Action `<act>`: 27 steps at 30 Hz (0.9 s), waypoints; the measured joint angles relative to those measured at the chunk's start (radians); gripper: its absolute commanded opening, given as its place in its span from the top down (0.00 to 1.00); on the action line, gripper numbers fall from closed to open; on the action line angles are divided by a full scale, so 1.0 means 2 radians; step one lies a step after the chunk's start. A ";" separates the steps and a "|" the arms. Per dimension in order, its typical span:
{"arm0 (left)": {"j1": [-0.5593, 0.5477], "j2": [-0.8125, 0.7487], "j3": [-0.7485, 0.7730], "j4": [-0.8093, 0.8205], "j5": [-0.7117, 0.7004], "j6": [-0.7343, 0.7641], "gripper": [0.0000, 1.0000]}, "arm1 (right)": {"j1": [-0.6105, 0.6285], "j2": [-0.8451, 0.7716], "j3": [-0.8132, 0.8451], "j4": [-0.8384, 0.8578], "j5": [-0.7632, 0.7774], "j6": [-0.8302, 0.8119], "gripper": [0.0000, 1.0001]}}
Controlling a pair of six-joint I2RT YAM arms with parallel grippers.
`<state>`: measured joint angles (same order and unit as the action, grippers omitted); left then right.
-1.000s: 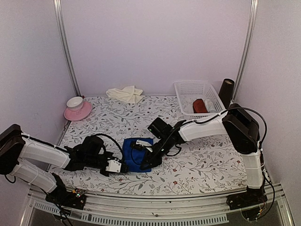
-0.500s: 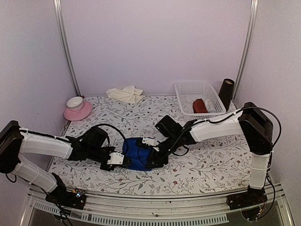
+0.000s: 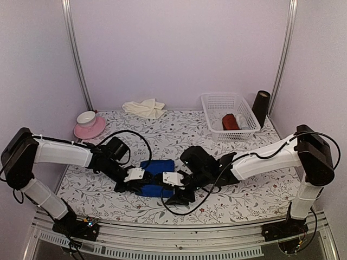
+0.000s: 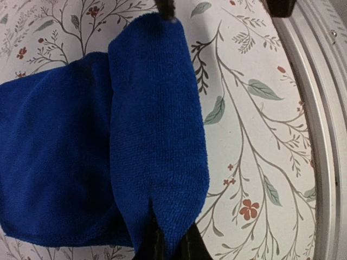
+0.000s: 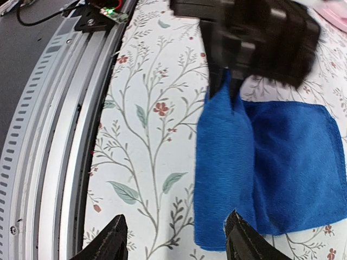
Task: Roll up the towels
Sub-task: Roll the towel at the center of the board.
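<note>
- Lilac walls close in a floral-print table [image 3: 233, 187], seen from above with both arm bases at its 6 o'clock edge.
- The blue towel [image 3: 157, 169] lies on the table just toward 6 o'clock from the centre, between the two arms. Its near edge is turned over into a thick fold.
- The left end effector [image 3: 138, 177] comes in from 9 o'clock. It is clamped shut on one end of that fold, and the left wrist view shows the dark fingers pinching the cloth.
- The right end effector [image 3: 176, 183] comes in from 3 o'clock at the other end of the fold. Its fingers [image 5: 111, 244] stand wide apart and grip nothing, and one of them lies over the towel's edge.
- The cream towel [image 3: 144, 108] sits crumpled at 12 o'clock against the back wall, well apart from both arms.
- A white basket [image 3: 217, 103] at 2 o'clock holds a dark red roll [image 3: 230, 122].
- A dark cylinder [image 3: 261, 106] stands upright just beside the basket.
- A pink saucer [image 3: 92, 131] at 10 o'clock carries a white cup [image 3: 86, 117].
</note>
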<state>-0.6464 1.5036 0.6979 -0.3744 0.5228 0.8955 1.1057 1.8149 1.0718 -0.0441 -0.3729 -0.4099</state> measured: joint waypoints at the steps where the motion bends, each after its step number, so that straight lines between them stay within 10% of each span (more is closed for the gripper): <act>1: 0.002 0.006 0.004 -0.006 0.004 -0.001 1.00 | 0.006 0.000 -0.005 0.006 0.002 -0.005 0.38; 20: 0.031 0.055 0.038 -0.051 0.057 -0.007 1.00 | 0.029 0.034 -0.010 0.051 0.061 -0.039 0.37; 27: 0.036 0.060 0.043 -0.056 0.063 -0.010 0.79 | 0.029 0.056 0.002 0.053 0.094 -0.038 0.37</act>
<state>-0.5739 1.6238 0.7837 -0.4873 0.6483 0.8764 1.1633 1.9263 1.0763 0.0612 -0.1856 -0.4858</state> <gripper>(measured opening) 0.117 0.630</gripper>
